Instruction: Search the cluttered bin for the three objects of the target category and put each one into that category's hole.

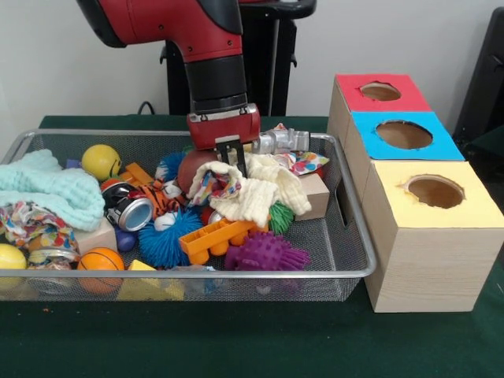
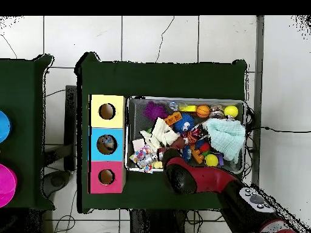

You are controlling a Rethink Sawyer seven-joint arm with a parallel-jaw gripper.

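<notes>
The wire mesh bin sits on the green table, full of toys and cloths; it also shows in the overhead view. My gripper is down inside the bin at its far middle, right at the top of a bunched cream cloth. In the overhead view the red arm covers the gripper, beside the cream cloth. The red-topped box's hole is at the far end of the box row, also seen from above.
The blue-topped hole and the yellow-topped hole are on the nearer boxes. In the bin lie a mint cloth, purple spiky ball, blue spiky ball, orange toy, small basketball, yellow ball and a silver metal part.
</notes>
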